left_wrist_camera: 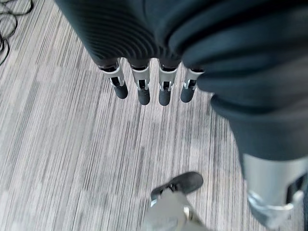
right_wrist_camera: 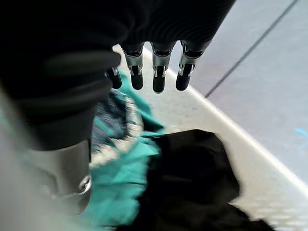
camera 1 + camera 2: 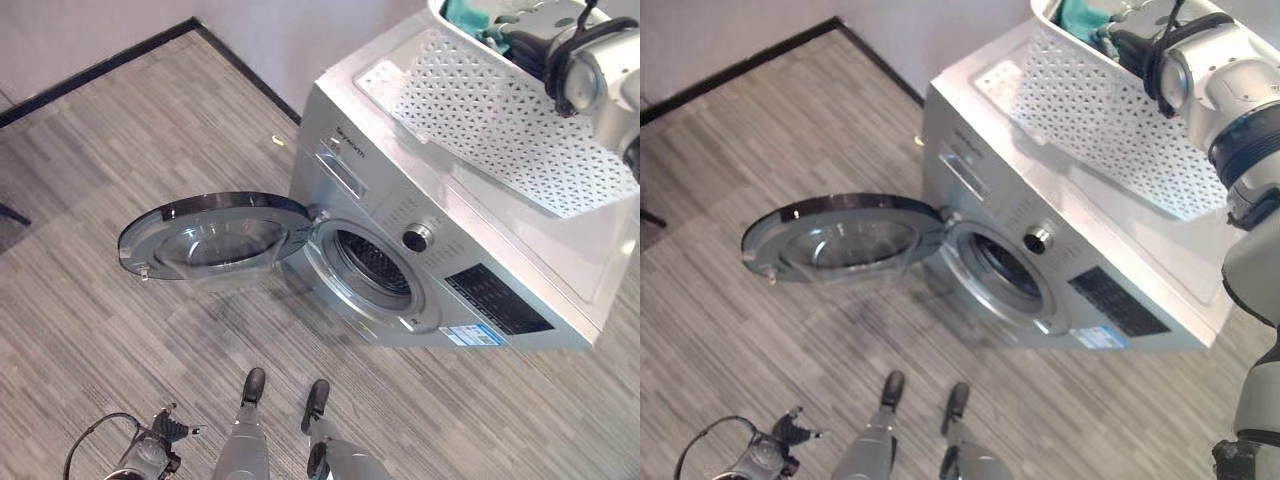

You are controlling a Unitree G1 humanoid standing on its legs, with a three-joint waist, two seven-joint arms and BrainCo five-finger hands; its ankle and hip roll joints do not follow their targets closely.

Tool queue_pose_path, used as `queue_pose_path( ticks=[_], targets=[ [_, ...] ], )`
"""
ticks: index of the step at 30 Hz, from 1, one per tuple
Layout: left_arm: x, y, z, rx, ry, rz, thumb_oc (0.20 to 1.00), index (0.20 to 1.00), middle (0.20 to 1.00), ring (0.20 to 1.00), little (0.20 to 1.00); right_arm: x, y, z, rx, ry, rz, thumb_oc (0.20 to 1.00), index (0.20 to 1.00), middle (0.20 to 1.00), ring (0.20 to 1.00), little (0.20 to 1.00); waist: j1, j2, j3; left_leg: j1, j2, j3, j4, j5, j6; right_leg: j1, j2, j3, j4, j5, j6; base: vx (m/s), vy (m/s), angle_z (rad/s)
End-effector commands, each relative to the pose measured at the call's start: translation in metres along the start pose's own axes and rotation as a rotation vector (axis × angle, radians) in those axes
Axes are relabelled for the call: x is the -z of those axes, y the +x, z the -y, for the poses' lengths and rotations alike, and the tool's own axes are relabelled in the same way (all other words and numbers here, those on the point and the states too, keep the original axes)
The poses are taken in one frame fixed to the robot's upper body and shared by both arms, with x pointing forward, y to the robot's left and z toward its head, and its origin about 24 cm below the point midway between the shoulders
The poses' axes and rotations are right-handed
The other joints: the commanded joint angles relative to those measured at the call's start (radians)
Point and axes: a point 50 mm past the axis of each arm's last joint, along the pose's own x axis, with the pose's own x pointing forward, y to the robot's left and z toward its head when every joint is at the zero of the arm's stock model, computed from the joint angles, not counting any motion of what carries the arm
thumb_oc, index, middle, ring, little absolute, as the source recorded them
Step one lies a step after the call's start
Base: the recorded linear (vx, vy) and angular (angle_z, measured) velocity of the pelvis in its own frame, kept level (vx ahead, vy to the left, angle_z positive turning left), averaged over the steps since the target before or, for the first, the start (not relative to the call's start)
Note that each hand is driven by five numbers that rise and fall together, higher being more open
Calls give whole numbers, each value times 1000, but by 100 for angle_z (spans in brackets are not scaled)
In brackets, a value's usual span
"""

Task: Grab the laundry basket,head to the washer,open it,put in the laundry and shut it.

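A white laundry basket (image 3: 500, 120) rests on the washer (image 3: 1120, 270) top, clear of its open door (image 3: 215, 235). The right hand (image 2: 154, 77), fingers straight and empty, hovers over teal and black laundry (image 2: 163, 183) inside, ready to pick.

Washer (image 3: 480, 250), silver front-loader, is standing on the floor with round door (image 3: 215, 235) hanging fully open, drum exposed. White perforated basket (image 3: 520, 130) is sitting on washer top. Teal cloth (image 2: 120, 178) and black cloth (image 2: 192, 183) are lying inside basket.
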Motion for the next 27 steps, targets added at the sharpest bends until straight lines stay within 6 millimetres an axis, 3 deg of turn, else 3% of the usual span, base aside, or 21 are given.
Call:
queue_pose_path(
  ticks=[1,7,10,14,18,19,20,27],
  targets=[
    [-16,4,-13,-20,-47,34,1000,1000,1000,1000,1000,33,-13,45,70,115,-114,1000,1000,1000,1000,1000,24,-23,92,47,-54,-19,-48,16,0,180,-43,5,-2,-11,77,33,-10,0],
    [-17,5,-12,0,-60,29,1000,1000,1000,1000,1000,21,-15,63,90,248,-38,1000,1000,1000,1000,1000,14,-36,69,74,-58,-21,-48,7,0,209,-36,-5,-2,-15,74,0,0,0],
    [-18,5,-13,-4,-57,28,1000,1000,1000,1000,1000,33,-15,66,144,166,-142,1000,1000,1000,1000,1000,15,-34,69,73,-57,-22,-48,8,-1,208,-34,-9,-2,-21,72,-8,-5,1],
    [-33,7,-13,-38,-61,53,1000,1000,1000,1000,1000,25,-11,72,227,-24,-191,1000,1000,1000,1000,1000,31,-13,94,54,-49,-23,-48,15,-4,187,-29,-11,-2,-32,66,-41,-24,1],
    [-35,7,-10,-38,-70,59,1000,1000,1000,1000,1000,34,-11,68,222,-64,-252,1000,1000,1000,1000,1000,43,-4,116,36,-48,-29,-48,21,-5,173,-31,-13,-2,-31,66,-10,-9,5],
    [-36,7,-7,-30,-70,62,1000,1000,1000,1000,1000,39,-12,65,222,-70,-272,1000,1000,1000,1000,1000,45,5,121,31,-48,-29,-48,22,-5,170,-33,-11,-2,-26,67,7,20,15],
    [-42,6,7,-1,-80,76,1000,1000,1000,1000,1000,44,-13,60,239,-42,-270,1000,1000,1000,1000,1000,49,38,128,23,-48,-28,-48,23,-4,163,-33,-5,-2,-21,69,10,21,15],
    [-46,6,8,-2,-78,95,1000,1000,1000,1000,1000,59,-15,39,156,-59,-323,1000,1000,1000,1000,1000,63,48,143,7,-54,-28,-48,25,-5,152,-39,-8,-2,-20,70,14,1,1]
  ],
)
